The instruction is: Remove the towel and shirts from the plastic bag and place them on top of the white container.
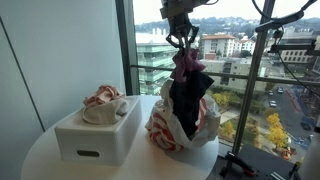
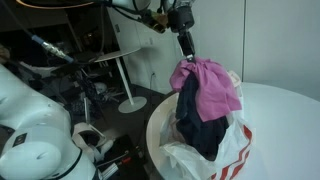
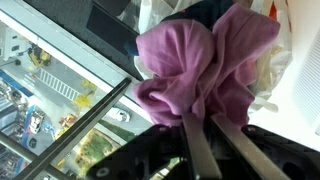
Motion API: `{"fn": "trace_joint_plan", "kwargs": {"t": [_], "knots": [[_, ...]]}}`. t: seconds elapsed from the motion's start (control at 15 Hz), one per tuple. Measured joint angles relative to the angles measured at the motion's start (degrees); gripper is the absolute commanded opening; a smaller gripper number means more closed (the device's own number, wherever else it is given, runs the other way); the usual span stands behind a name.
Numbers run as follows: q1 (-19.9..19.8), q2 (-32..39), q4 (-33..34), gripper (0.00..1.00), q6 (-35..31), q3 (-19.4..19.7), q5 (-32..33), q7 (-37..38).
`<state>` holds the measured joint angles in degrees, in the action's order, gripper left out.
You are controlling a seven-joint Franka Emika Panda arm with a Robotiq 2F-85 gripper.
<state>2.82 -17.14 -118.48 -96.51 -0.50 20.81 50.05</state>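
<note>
Tabletop (image 1: 40, 152) round, white container (image 1: 100, 135), plastic bag (image 1: 160, 128), pincer (image 1: 181, 44) gripping shirts (image 1: 190, 88), windows (image 1: 150, 50)

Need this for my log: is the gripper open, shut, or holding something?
The gripper is closed on the pink shirt, held up over the plastic bag.

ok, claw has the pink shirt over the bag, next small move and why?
Probably lift straight up a little. The claw is shut on the magenta shirt, and the dark shirt hanging with it has its lower end inside the plastic bag. Clearing the bag first should avoid dragging it toward the white container.
</note>
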Motion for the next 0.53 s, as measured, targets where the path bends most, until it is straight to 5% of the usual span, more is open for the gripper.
{"fn": "trace_joint_plan", "kwargs": {"t": [0.53], "knots": [[-0.2, -5.4, 9.7, 0.1, -5.6, -8.0, 6.0, -0.1]]}}
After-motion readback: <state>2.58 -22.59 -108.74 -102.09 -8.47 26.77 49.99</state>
